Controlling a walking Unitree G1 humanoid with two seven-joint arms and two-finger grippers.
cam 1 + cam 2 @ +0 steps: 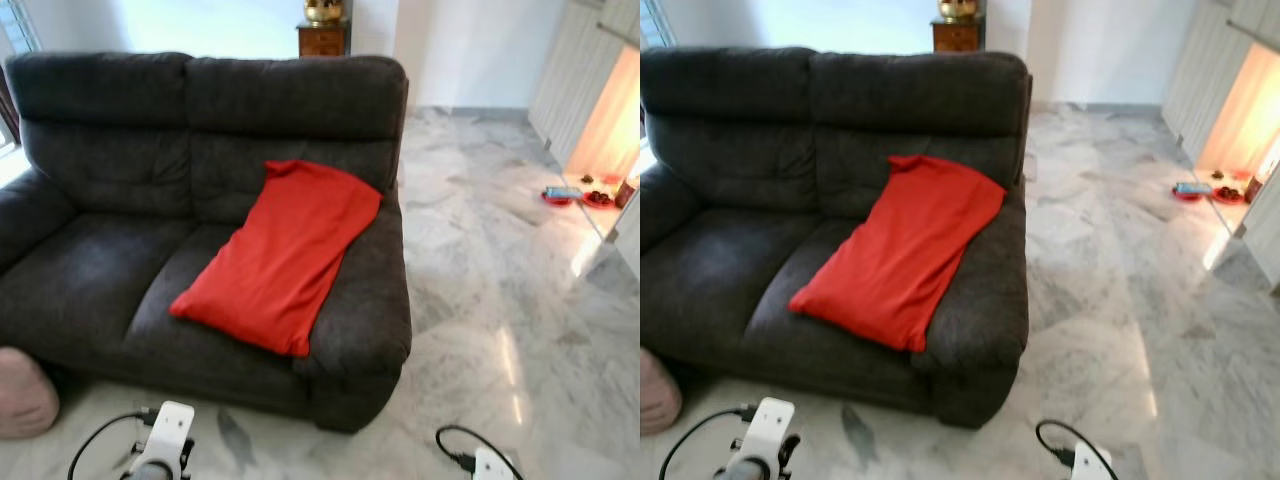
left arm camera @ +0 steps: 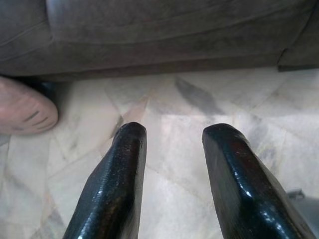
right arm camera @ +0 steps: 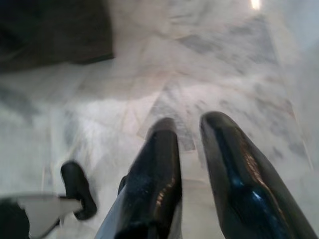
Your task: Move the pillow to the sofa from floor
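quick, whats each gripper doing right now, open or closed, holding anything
Left gripper: open, empty, over the marble floor in front of the sofa.
Right gripper: open, narrow gap, empty, over the floor.

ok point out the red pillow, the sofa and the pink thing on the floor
red pillow (image 1: 285, 255), left eye view, middle of its cover
sofa (image 1: 90, 280), left eye view, left seat cushion
pink thing (image 1: 22, 392), left eye view, its rounded top

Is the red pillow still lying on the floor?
No, the red pillow lies on the dark sofa, leaning against its backrest.
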